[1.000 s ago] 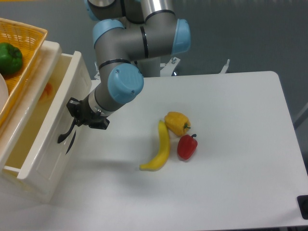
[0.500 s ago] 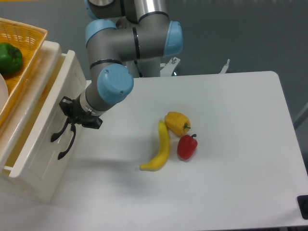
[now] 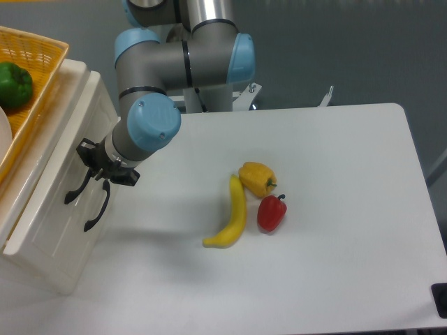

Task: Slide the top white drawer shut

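1. Camera, fixed above the worktop, showed the end effector pressed against the front of the top white drawer, just by its curved black handle; whether its fingers were open or closed could not be told.
2. That drawer lay directly left of the end effector at the worktop's left edge, nearly flush with the cabinet, only a narrow gap showing, so the remaining push ran leftward, square to the drawer front.
3. Lower handle sat just beside.
4. Banana, yellow pepper and red pepper lay well apart to the right.
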Robot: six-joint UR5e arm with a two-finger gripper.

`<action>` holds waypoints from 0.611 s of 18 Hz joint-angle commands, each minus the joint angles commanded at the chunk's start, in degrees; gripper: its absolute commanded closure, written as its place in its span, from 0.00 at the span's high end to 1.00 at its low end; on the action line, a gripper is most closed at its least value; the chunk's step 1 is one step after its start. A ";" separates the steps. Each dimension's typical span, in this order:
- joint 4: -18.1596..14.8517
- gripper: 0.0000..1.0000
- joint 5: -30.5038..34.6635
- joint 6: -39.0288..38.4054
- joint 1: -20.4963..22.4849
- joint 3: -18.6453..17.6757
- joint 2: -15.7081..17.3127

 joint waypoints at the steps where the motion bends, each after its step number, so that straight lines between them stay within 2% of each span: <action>1: 0.00 0.17 0.00 0.09 0.00 0.00 -0.09; 7: 1.75 0.19 0.09 -1.41 -0.62 -0.09 -0.44; 8: 1.84 0.27 0.09 -1.41 -0.88 0.00 -0.53; 9: 1.93 0.31 0.00 -1.32 -0.88 0.00 -0.61; 11: 2.20 0.47 0.09 -1.06 -0.79 0.00 -0.70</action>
